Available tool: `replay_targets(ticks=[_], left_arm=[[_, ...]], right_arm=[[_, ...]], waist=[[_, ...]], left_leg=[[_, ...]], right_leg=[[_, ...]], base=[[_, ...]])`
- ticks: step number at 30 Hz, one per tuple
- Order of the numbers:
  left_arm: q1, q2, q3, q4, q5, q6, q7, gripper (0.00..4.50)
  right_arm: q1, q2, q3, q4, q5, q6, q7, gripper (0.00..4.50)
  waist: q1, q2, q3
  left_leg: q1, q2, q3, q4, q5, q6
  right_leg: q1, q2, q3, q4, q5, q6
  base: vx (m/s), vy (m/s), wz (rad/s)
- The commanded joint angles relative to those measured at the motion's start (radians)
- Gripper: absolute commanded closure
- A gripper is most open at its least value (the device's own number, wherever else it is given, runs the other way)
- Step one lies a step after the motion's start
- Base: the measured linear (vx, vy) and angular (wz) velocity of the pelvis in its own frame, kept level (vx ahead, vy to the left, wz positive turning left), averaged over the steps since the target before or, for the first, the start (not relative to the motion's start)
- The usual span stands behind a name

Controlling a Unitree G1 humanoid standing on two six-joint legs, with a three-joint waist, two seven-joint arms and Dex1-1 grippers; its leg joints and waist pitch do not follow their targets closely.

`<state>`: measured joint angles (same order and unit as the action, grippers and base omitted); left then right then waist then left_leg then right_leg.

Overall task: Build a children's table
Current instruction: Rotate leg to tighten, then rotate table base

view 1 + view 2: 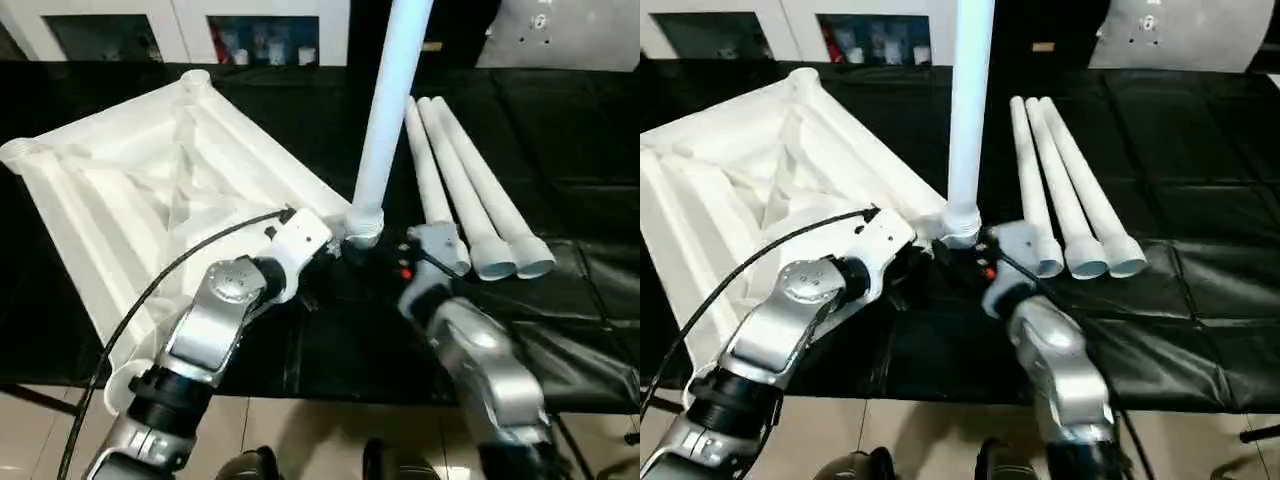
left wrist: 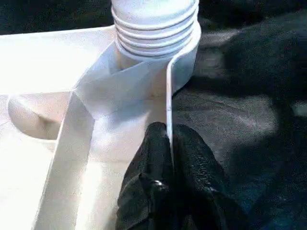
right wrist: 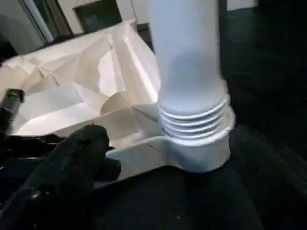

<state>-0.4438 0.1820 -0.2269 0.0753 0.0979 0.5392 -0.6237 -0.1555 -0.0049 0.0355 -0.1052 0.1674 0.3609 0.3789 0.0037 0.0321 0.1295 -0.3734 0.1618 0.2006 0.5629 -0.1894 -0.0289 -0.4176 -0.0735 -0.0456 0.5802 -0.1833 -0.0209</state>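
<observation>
Upturned white plastic ribbed square tabletop (image 1: 150, 170) on black surface (image 1: 560, 150). White tapered tube leg (image 1: 390, 110) upright in near-right corner socket (image 2: 184, 62), axis vertical. Left tool (image 2: 165, 158) pinched shut on tabletop rim beside socket; right tool (image 1: 425, 250) nearest leg, grip unclear. Three spare white tube legs (image 1: 470, 190) right.

Black cloth (image 1: 560, 130) covering work surface, lying wrinkled and catching soft glare near front edge

Behind black cloth, white cabinet (image 1: 190, 25) standing along far wall, its glass doors showing small dim items inside

Right of white cabinet, dark gap running up, then pale grey panel (image 1: 560, 30) with few small holes sitting behind cloth's far right corner

In front of black cloth, light tiled floor (image 1: 330, 435) showing, grout line running across it

Light falling evenly from above
</observation>
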Motion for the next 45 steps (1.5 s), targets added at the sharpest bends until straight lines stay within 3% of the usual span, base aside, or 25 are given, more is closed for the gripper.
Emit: replay_targets(ticks=[1, 3, 5, 10, 13, 16, 19, 20, 21, 22, 23, 26, 33, 38, 40, 42, 45], left_arm=[[0.004, -0.009, 0.045, 0.000, -0.055, -0.058, -0.001, 3.95], [0.003, -0.018, 0.066, -0.002, -0.068, -0.083, 0.015, 3.95], [0.002, -0.033, 0.104, 0.002, -0.083, -0.088, 0.050, 3.61], [-0.010, -0.014, 0.205, 0.005, -0.094, -0.062, 0.130, 3.61], [-0.006, 0.079, 0.251, -0.010, -0.058, -0.046, 0.155, 3.61], [0.016, 0.185, 0.308, -0.064, -0.008, 0.026, 0.174, 3.96], [0.032, 0.240, 0.334, -0.088, 0.019, 0.060, 0.183, 4.25], [0.064, 0.318, 0.344, -0.103, 0.069, 0.076, 0.180, 4.38], [0.082, 0.358, 0.344, -0.109, 0.092, 0.081, 0.179, 4.43], [0.088, 0.371, 0.343, -0.111, 0.099, 0.083, 0.180, 4.47], [0.092, 0.380, 0.342, -0.112, 0.104, 0.085, 0.180, 4.47], [0.160, 0.461, 0.350, -0.120, 0.129, 0.119, 0.176, 4.47], [0.243, 0.505, 0.295, -0.150, 0.156, 0.201, 0.148, 4.47], [0.273, 0.504, 0.255, -0.204, 0.091, 0.252, 0.063, 4.47], [0.289, 0.504, 0.229, -0.253, 0.035, 0.279, -0.012, 4.47], [0.298, 0.506, 0.216, -0.285, 0.002, 0.296, -0.053, 4.47], [0.321, 0.541, 0.168, -0.367, -0.082, 0.327, -0.177, 4.47]], right_arm=[[0.011, -0.006, -0.005, -0.038, 0.005, 0.014, -0.011, 0.00], [0.021, -0.009, -0.007, -0.052, -0.001, 0.005, -0.022, 0.00], [0.033, 0.002, -0.016, -0.077, 0.021, 0.003, -0.021, 0.00], [0.057, 0.008, 0.006, -0.118, 0.042, 0.040, -0.019, 0.00], [0.056, -0.028, 0.063, -0.111, 0.010, 0.099, -0.007, 0.00], [0.046, -0.072, 0.122, -0.091, -0.031, 0.193, 0.009, 0.00], [0.039, -0.080, 0.136, -0.074, -0.043, 0.204, 0.009, 0.00], [0.026, -0.084, 0.149, -0.046, -0.056, 0.209, 0.006, 0.00], [0.018, -0.087, 0.156, -0.031, -0.063, 0.208, 0.001, 0.00], [0.016, -0.088, 0.159, -0.026, -0.065, 0.208, -0.001, 0.00], [0.014, -0.089, 0.161, -0.023, -0.067, 0.207, -0.002, 0.00], [-0.032, -0.071, 0.168, 0.034, -0.081, 0.213, -0.039, 0.00], [-0.095, -0.042, 0.182, 0.109, -0.100, 0.194, -0.056, 0.00], [-0.136, -0.027, 0.182, 0.170, -0.102, 0.165, -0.064, 0.00], [-0.163, -0.022, 0.178, 0.219, -0.108, 0.143, -0.066, 0.00], [-0.179, -0.019, 0.175, 0.248, -0.111, 0.131, -0.067, 0.00], [-0.213, -0.013, 0.166, 0.297, -0.116, 0.110, -0.068, 0.00]], waist=[[0.007, -0.009, -0.067], [0.010, -0.007, -0.069], [0.010, -0.010, -0.070], [0.009, -0.009, -0.073], [0.010, -0.004, -0.077], [0.008, 0.002, -0.077], [0.011, 0.005, -0.079], [0.012, 0.006, -0.077], [0.014, 0.006, -0.079], [0.010, 0.006, -0.076], [0.011, 0.011, -0.075], [0.017, 0.013, -0.074], [0.029, 0.017, -0.075], [0.032, 0.017, -0.077], [0.031, 0.012, -0.078], [0.031, 0.015, -0.077], [0.031, 0.010, -0.076]], left_leg=[[0.006, 0.062, -0.031, -0.053, -0.072, 0.118], [0.007, 0.063, -0.030, -0.051, -0.066, 0.123], [0.006, 0.064, -0.030, -0.049, -0.056, 0.132], [0.004, 0.062, -0.032, -0.046, -0.026, 0.155], [0.007, 0.060, -0.033, -0.044, -0.034, 0.144], [0.010, 0.061, -0.034, -0.044, -0.042, 0.116], [0.013, 0.063, -0.034, -0.043, -0.047, 0.097], [0.012, 0.062, -0.033, -0.044, -0.056, 0.092], [0.014, 0.064, -0.036, -0.043, -0.057, 0.088], [0.006, 0.060, -0.037, -0.046, -0.066, 0.081], [0.017, 0.063, -0.034, -0.045, -0.098, 0.066], [0.018, 0.063, -0.036, -0.049, -0.140, 0.031], [0.022, 0.064, -0.037, -0.053, -0.179, -0.003], [0.019, 0.060, -0.037, -0.051, -0.156, -0.010], [0.016, 0.059, -0.036, -0.049, -0.138, -0.001], [0.015, 0.058, -0.034, -0.046, -0.118, 0.010], [0.016, 0.059, -0.034, -0.047, -0.121, 0.018]], right_leg=[[0.059, -0.072, 0.049, -0.051, -0.057, -0.252], [0.057, -0.071, 0.048, -0.049, -0.041, -0.265], [0.059, -0.071, 0.048, -0.045, -0.014, -0.268], [0.061, -0.068, 0.044, -0.039, 0.026, -0.273], [0.062, -0.066, 0.043, -0.039, -0.006, -0.264], [0.060, -0.063, 0.043, -0.038, -0.028, -0.260], [0.059, -0.066, 0.044, -0.036, -0.028, -0.267], [0.058, -0.065, 0.045, -0.036, -0.034, -0.267], [0.058, -0.066, 0.044, -0.035, -0.033, -0.266], [0.060, -0.065, 0.043, -0.033, -0.048, -0.259], [0.052, -0.065, 0.045, -0.040, -0.082, -0.255], [0.049, -0.065, 0.047, -0.038, -0.126, -0.253], [0.043, -0.065, 0.049, -0.039, -0.146, -0.233], [0.046, -0.068, 0.050, -0.033, -0.097, -0.243], [0.049, -0.068, 0.051, -0.031, -0.078, -0.254], [0.049, -0.066, 0.049, -0.029, -0.063, -0.264], [0.049, -0.069, 0.049, -0.031, -0.089, -0.265]], base=[[0.000, 0.000, 0.00], [0.000, 0.000, 0.00], [0.000, 0.000, 0.00], [0.000, 0.000, 0.00], [0.000, 0.000, 0.00], [0.000, 0.000, 0.00], [0.000, 0.000, 0.00], [0.000, 0.000, 0.00], [0.000, 0.000, 0.00], [0.000, 0.000, 0.00], [0.000, 0.000, 0.00], [0.000, 0.000, 0.00], [0.000, 0.000, 0.00], [0.000, 0.000, 0.00], [0.000, 0.000, 0.00], [0.000, 0.000, 0.00], [0.000, 0.000, 0.00]])
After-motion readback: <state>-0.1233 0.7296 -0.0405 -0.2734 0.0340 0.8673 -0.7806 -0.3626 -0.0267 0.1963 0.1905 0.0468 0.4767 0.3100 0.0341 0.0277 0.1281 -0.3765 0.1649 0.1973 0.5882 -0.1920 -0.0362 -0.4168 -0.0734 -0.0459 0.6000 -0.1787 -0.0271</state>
